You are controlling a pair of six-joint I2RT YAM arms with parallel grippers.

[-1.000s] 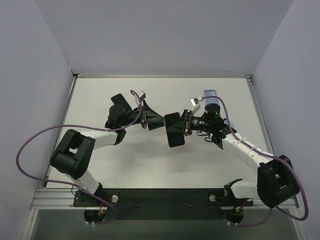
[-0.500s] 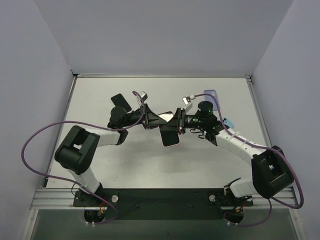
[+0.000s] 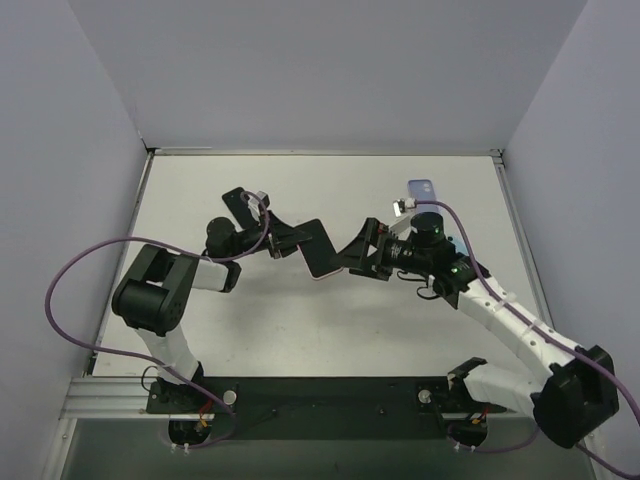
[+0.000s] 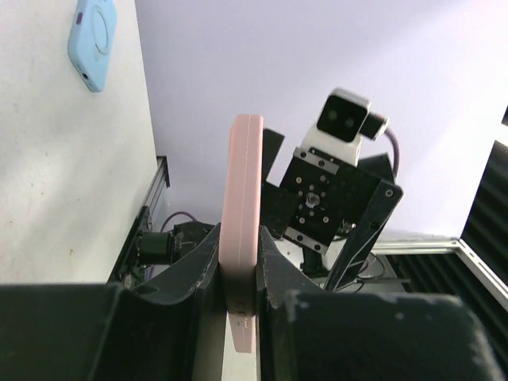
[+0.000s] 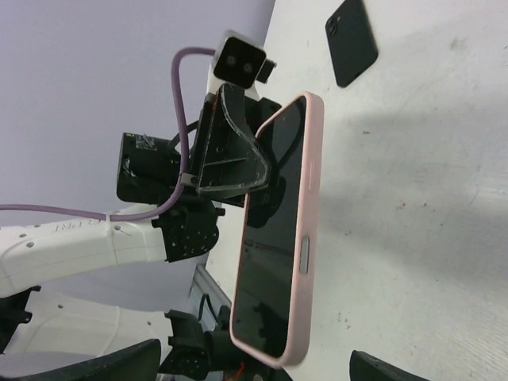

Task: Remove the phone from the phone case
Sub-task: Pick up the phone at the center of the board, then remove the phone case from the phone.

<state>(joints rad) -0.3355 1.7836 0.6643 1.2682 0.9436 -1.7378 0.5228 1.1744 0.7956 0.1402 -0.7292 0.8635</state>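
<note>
The phone (image 5: 270, 238), dark screen showing, sits inside a pink phone case (image 5: 308, 198) and hangs in the air above the table. My left gripper (image 4: 240, 262) is shut on the case's edge (image 4: 242, 182), one finger on each flat side. From above, the cased phone (image 3: 313, 247) sticks out to the right of the left gripper (image 3: 290, 241). My right gripper (image 3: 358, 254) stands open just right of the phone, not touching it. In the right wrist view, the two fingers of the right gripper (image 5: 254, 369) sit wide apart at the bottom corners.
A black phone-shaped slab (image 3: 237, 201) lies on the table behind the left arm, seen also as the slab (image 5: 352, 40). A light blue case (image 4: 94, 36) lies on the table, and a lilac case (image 3: 421, 188) lies at the back right. Walls close in three sides.
The right gripper has let go of the cased phone, opened wide and drawn back right. The left gripper has closed on the case and carried it slightly left.
</note>
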